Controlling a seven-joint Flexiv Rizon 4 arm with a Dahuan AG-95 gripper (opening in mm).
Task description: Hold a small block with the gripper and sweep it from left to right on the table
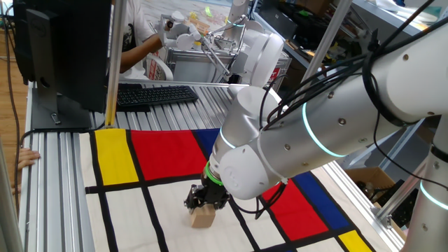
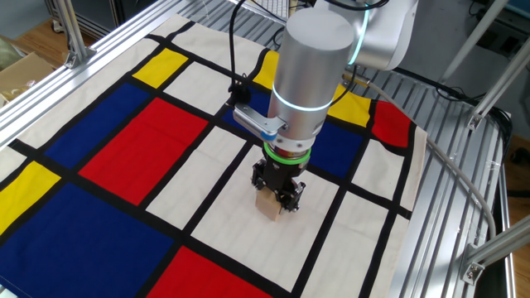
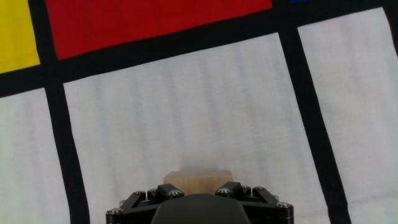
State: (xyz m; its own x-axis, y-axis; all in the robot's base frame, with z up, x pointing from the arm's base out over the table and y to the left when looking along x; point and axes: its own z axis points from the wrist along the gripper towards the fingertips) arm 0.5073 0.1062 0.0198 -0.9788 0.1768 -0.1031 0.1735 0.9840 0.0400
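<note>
One fixed view: white robot arm (image 1: 336, 133), reaching down over the surface (image 1: 63, 182), which is covered by a cloth of red, blue, yellow and white rectangles split by black lines. Hand (image 1: 204, 203): black, with a green ring above it, pointing straight down. Small block (image 1: 203, 215): light-tan wooden cube, resting on a white rectangle of the cloth, directly under the hand; the fingers stand on either side of it, closed partway onto its sides. A black keyboard (image 1: 154, 94) and a dark monitor (image 1: 63, 49) sit beyond the far edge of the cloth, well apart from the block.

The other fixed view: hand (image 2: 279, 192) upright over the block (image 2: 269, 208); block sits in a white rectangle, near a black dividing line, with a red rectangle and a blue one beside that white field.

Hand view: block (image 3: 198, 180) partly hidden behind the hand's black body, its upper edge showing against white cloth; fingertips visible on either side of it.
</note>
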